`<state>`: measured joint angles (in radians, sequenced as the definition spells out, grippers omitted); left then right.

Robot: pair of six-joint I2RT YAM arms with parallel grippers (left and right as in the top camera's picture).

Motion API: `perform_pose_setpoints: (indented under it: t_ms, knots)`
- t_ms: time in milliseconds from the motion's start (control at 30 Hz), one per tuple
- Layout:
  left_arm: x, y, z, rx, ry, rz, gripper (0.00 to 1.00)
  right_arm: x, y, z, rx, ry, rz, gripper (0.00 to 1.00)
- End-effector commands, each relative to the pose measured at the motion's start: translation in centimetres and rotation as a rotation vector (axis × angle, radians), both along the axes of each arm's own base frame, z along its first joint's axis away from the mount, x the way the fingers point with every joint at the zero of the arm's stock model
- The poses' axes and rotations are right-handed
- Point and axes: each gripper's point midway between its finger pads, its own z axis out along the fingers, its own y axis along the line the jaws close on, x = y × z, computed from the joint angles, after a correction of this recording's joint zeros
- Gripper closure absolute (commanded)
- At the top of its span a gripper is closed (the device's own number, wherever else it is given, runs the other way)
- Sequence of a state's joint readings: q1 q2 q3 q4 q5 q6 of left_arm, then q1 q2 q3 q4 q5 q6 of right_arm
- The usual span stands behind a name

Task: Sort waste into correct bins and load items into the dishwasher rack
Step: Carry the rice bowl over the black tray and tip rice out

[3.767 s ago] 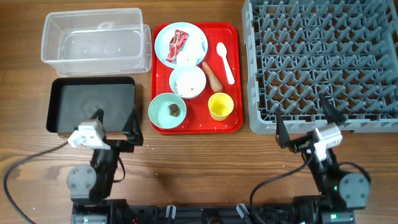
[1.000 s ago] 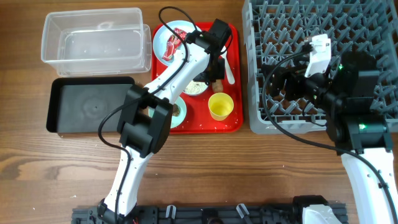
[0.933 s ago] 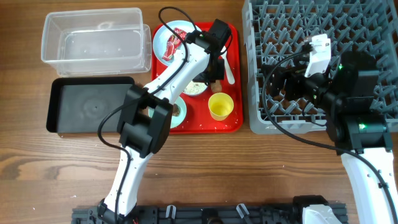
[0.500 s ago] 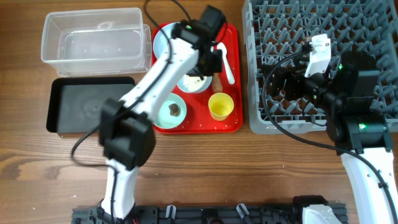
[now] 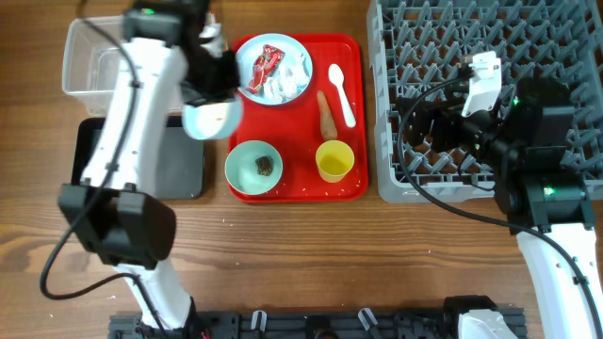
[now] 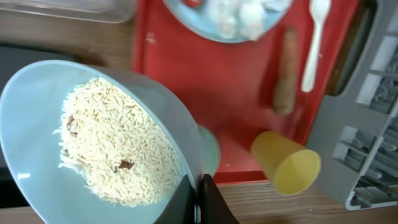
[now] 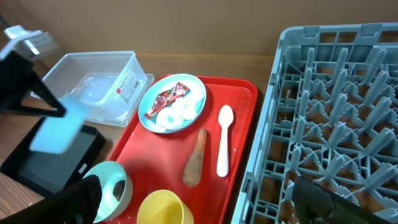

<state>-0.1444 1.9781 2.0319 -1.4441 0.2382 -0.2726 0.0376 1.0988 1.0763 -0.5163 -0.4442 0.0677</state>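
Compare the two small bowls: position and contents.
The rice bowl hangs in the left gripper, left of the red tray; the lump bowl sits on that tray. The rice bowl holds white rice-like crumbs; the lump bowl holds a small dark lump. Both are small, round, pale.

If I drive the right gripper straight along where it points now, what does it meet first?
Likely the red tray, around the carrot-like stick and white spoon. The open right gripper looks aimed there, with the yellow cup just left of that line. Depth is unclear.
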Motion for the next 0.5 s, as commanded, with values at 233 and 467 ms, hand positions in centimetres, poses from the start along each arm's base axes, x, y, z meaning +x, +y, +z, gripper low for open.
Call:
perform_pose_setpoints:
  t_ms: [233,467]
  knots:
    - [-1.0,6.1,0.7,-0.345,-0.043,-0.091,0.96,0.4,-0.2,0.8,0.004,-0.012,-0.015,0.00]
    - [-2.1,9.8,-1.7,-0.587,-0.096,-0.018,0.96,0.4,-0.2,0.7,0.004,-0.009,-0.015,0.00]
